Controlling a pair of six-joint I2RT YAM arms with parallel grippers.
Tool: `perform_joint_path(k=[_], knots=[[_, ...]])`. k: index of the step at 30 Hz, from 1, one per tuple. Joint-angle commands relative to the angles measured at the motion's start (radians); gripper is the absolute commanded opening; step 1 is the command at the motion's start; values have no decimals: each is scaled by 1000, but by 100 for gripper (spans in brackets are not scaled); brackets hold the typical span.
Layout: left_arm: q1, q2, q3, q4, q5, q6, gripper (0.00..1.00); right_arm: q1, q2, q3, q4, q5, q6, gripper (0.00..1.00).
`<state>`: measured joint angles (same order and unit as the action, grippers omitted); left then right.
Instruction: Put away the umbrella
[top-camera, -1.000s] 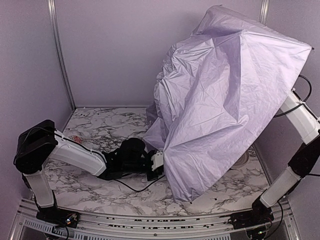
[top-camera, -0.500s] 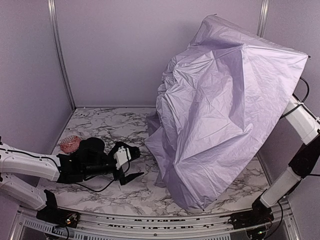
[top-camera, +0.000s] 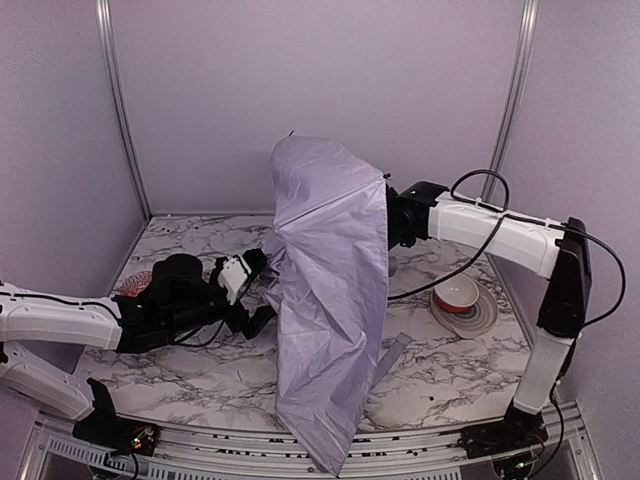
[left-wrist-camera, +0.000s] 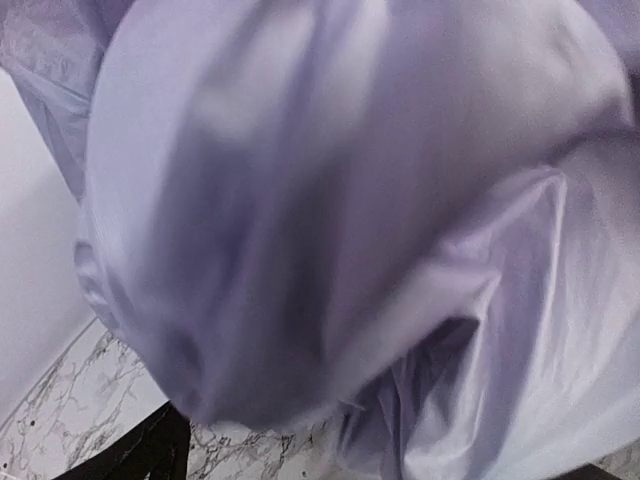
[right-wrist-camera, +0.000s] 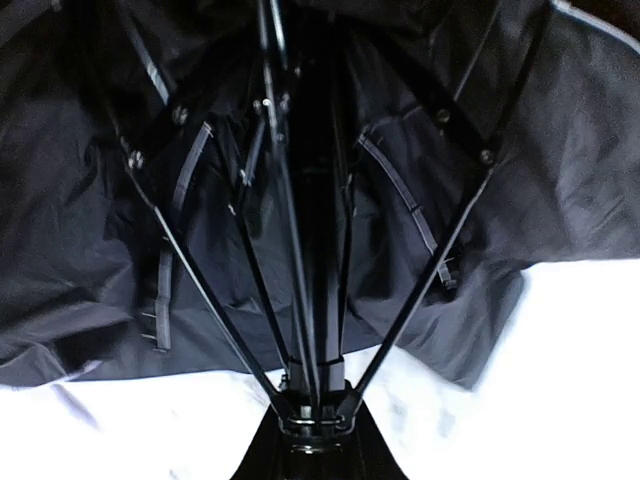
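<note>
Though half-collapsed, one umbrella (top-camera: 330, 300), one bowl (top-camera: 457, 292).

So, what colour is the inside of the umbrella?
Black: the umbrella shows its inside best in the right wrist view.

Soft even light, left wrist view smeared, perhaps motion blur, right wrist background overexposed

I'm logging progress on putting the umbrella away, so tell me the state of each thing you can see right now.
Umbrella: half collapsed, fabric hanging loose, held up off the table.
Left fingers: open, holding nothing, beside the umbrella.
Right fingers: closed on the umbrella from its black inner side.
Bowl: upright on the plate.
Plate: lying flat under the bowl.
</note>
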<state>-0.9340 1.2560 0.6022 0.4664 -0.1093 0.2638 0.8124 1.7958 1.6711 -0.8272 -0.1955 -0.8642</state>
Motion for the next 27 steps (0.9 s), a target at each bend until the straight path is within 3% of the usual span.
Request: perform_joint_path(k=[1,7,10,13,17,18,19,20,24,27], knots=[[25,13,-35,24,-9,-61,99,3,110,12,-4,-88,53,0],[26,86,-46,20,-42,-63,98,-6,238,-23,54,-267,44,0],[26,143,-25,16,-36,-65,97,-14,280,-50,107,-279,58,1],[26,179,-29,17,-30,-64,97,-29,319,-59,120,-270,72,8],[26,187,-45,8,-57,-53,97,-78,332,-51,141,-298,137,26],[26,174,-51,2,-58,-52,97,-88,326,-42,141,-302,157,36],[26,156,-59,-3,-57,-51,98,-98,314,-39,143,-312,168,81],[26,130,-70,-8,-58,-50,98,-105,297,-41,146,-328,175,97],[26,13,-90,-69,-87,-46,99,-114,215,-92,160,-332,206,100],[23,-58,-80,-160,-148,-67,99,-134,158,-177,205,-284,338,100]])
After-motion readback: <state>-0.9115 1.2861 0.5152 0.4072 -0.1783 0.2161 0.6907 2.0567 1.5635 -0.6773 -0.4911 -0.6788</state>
